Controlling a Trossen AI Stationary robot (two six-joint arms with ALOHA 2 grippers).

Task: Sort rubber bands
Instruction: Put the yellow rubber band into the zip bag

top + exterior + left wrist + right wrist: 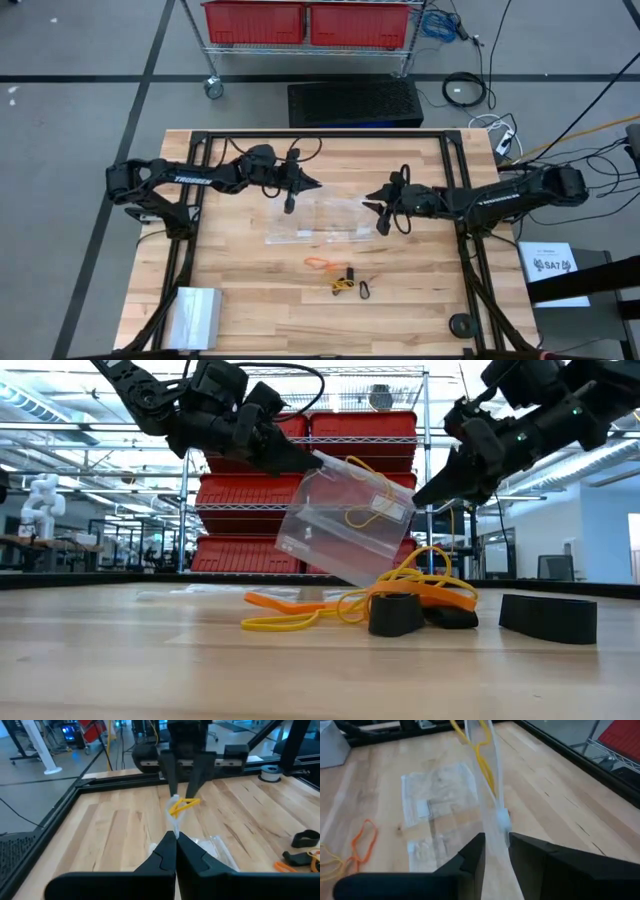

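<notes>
A small clear plastic bag [345, 525] with yellowish bands [372, 500] inside hangs tilted in the air between my two grippers, above the middle of the table. My left gripper [312, 185] is shut on its left end and my right gripper [372, 206] is closing on its right end. Loose rubber bands lie nearer the table's near edge: an orange one [318, 262], a yellow and black tangle [343, 284] and a black one [366, 291]. The low view shows them as an orange and yellow heap [400, 595] with black loops [395, 615]. My left gripper pinches the bag's upper left corner [318, 460] between its two fingers, coming from the table's left and slanting down. The bag is lifted clear and hangs below and beyond the fingertips [169, 842]. My right gripper is closing on the bag's right edge [496, 827] between its fingers, coming from the table's right and slanting down. In its wrist view the bag shows edge-on, lifted clear of the table, with the yellow band [485, 762] inside it.
More clear bags [310, 232] lie flat on the table under the held bag. A whitish-grey box [195, 312] sits at the near left corner and a black puck [461, 325] at the near right. A black frame [320, 134] rims the table. Red bins [360, 435] stand beyond.
</notes>
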